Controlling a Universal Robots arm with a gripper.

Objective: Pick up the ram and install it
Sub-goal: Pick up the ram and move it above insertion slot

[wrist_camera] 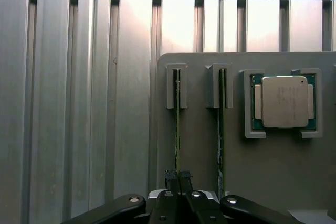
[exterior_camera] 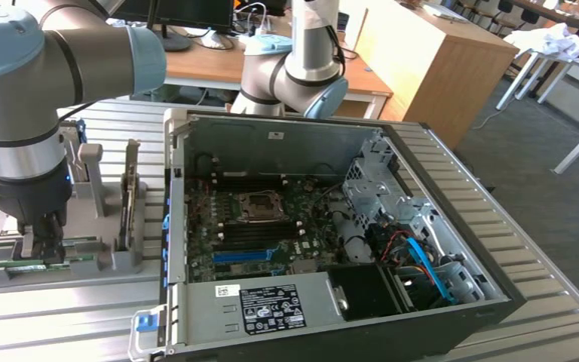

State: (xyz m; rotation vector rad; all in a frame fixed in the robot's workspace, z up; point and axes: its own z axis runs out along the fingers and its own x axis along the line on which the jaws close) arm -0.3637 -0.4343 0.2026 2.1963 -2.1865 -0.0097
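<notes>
Exterior view's left: gripper (exterior_camera: 46,247) lowered onto grey holder tray (exterior_camera: 118,260). Jaws pinched together on ram (wrist_camera: 177,119), which is seated edge-up in tray slot. Second stick (wrist_camera: 221,129) seen just beside, not gripped. CPU (wrist_camera: 284,102) parked in same tray. Exterior view's right: open PC case (exterior_camera: 451,302), motherboard (exterior_camera: 259,219) exposed. Ram judged light, stiff, thin, fragile. Best held by bare long edges mid-length, chips and contacts avoided. Twist risked if gripped off-centre.
</notes>
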